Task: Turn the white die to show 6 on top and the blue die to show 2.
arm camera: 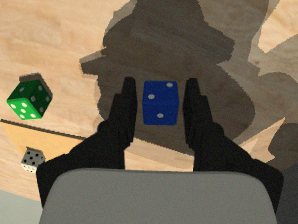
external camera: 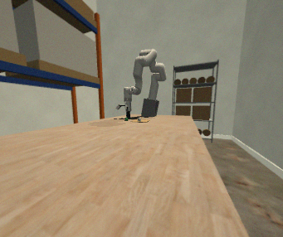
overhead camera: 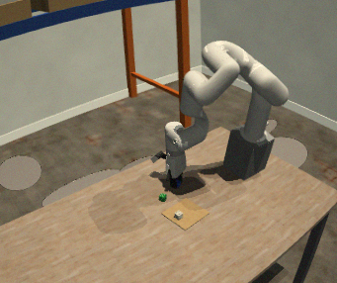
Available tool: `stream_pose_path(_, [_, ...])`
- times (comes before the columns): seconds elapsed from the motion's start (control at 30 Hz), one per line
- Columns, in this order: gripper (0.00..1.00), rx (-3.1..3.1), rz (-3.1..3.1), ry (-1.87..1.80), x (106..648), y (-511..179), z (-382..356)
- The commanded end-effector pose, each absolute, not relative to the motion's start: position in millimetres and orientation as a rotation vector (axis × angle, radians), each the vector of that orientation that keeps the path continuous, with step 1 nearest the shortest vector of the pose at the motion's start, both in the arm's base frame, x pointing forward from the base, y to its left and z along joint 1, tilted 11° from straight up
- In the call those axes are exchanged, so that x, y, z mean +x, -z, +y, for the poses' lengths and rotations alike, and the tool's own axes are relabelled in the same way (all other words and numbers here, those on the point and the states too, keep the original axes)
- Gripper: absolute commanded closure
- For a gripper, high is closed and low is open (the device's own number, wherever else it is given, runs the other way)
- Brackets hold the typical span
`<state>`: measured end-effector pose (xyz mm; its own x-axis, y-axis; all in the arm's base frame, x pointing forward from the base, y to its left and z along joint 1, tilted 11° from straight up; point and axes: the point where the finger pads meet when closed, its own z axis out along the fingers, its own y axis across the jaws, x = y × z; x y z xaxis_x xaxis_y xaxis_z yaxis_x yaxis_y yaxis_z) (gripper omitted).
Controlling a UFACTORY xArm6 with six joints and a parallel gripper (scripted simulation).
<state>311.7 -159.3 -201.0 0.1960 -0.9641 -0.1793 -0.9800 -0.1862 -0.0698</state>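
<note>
The blue die (arm camera: 161, 102) lies on the bare table, off the mat, in the arm's shadow. My gripper (arm camera: 160, 91) points straight down with one finger on each side of it. Narrow gaps show on both sides, so the fingers are open and do not grip it. In the top view the gripper (overhead camera: 176, 182) stands low over the table just behind the mat. The white die (overhead camera: 179, 215) sits on the tan mat (overhead camera: 186, 214) and shows at the lower left of the wrist view (arm camera: 32, 157). The green die (overhead camera: 162, 197) lies on the table beside the mat's far left edge and also shows in the wrist view (arm camera: 29, 98).
The arm's grey base (overhead camera: 247, 153) stands at the table's back right. An orange shelf frame (overhead camera: 180, 59) rises behind the table. The mat's edge (arm camera: 47, 135) runs close under the left finger in the wrist view.
</note>
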Motion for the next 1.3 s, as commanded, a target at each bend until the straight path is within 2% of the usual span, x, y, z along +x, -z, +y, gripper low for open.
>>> stream_pose_path(0.0, [0.58,-2.293,1.886,-0.137,312.9,201.9,-159.7])
stream_pose_path(1.23, [0.58,-2.293,1.886,-0.137,312.9,202.2,-159.7])
stream_pose_path(1.27, [0.79,-2.293,1.886,-0.137,312.9,202.2,-159.7])
